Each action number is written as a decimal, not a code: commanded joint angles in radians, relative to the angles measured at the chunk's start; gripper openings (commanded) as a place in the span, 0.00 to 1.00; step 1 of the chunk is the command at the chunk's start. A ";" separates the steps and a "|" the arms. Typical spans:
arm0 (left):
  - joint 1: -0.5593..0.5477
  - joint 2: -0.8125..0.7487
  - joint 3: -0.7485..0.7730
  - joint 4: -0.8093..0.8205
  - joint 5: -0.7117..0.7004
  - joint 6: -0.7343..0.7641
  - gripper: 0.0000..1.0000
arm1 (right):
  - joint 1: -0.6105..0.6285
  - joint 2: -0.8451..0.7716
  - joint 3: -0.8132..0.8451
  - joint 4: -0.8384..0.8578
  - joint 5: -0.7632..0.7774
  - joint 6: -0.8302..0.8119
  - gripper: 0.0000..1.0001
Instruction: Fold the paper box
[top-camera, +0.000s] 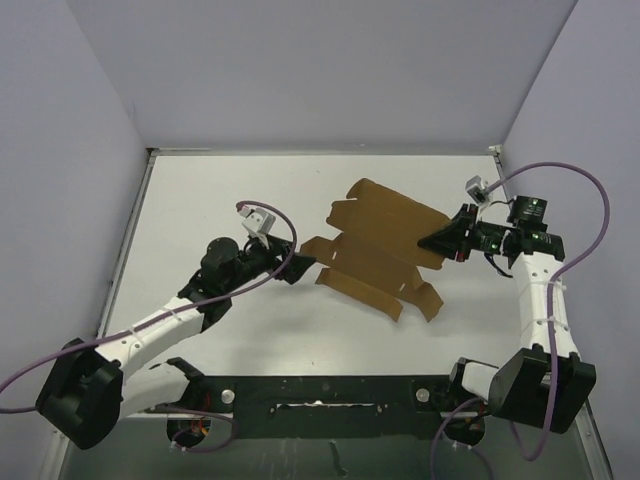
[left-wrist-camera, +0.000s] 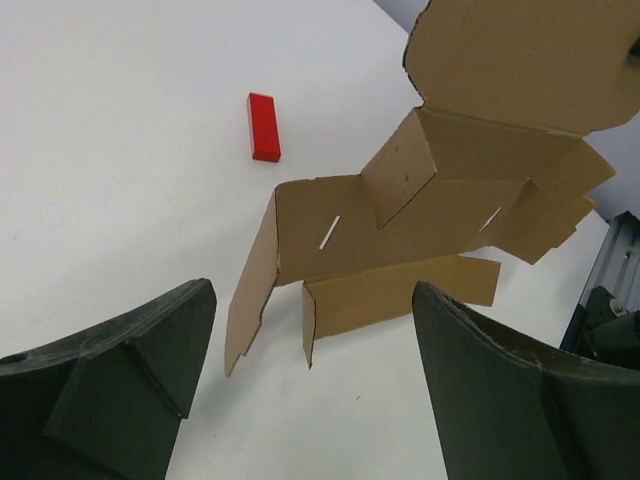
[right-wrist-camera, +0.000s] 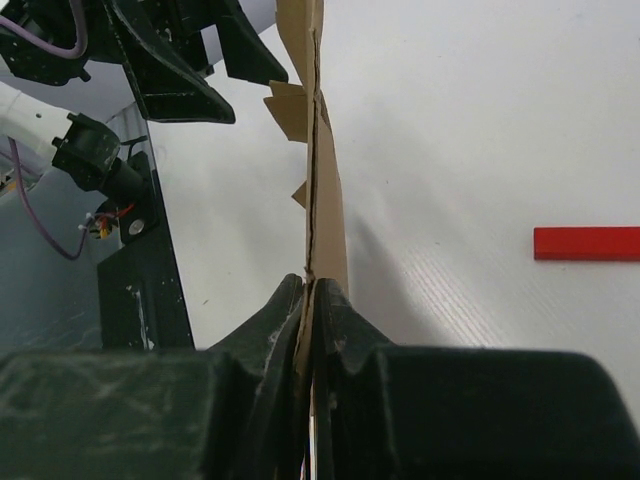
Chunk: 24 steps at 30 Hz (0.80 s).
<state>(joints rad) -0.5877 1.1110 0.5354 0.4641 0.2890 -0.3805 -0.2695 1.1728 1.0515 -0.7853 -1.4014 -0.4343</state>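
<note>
The right end effector (right-wrist-camera: 312, 288) is clenched on the paper box's (top-camera: 375, 245) edge, while the left end effector (left-wrist-camera: 312, 292) stands released, facing its flaps.

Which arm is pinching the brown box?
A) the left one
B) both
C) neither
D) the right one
D: the right fingers are shut on an edge of the box, while the left fingers stand open and clear of it.
</note>
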 joint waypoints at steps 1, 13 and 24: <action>-0.001 0.018 -0.025 0.058 0.011 -0.023 0.76 | 0.032 0.026 -0.019 0.055 -0.010 -0.010 0.00; 0.000 0.207 -0.009 0.126 -0.017 0.003 0.55 | 0.079 0.062 -0.037 0.061 0.034 -0.032 0.00; 0.002 0.234 -0.005 0.155 0.022 0.000 0.07 | 0.117 0.102 -0.053 0.111 0.152 -0.008 0.00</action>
<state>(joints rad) -0.5873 1.3567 0.5018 0.5312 0.2817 -0.3843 -0.1692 1.2755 1.0096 -0.7425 -1.2812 -0.4599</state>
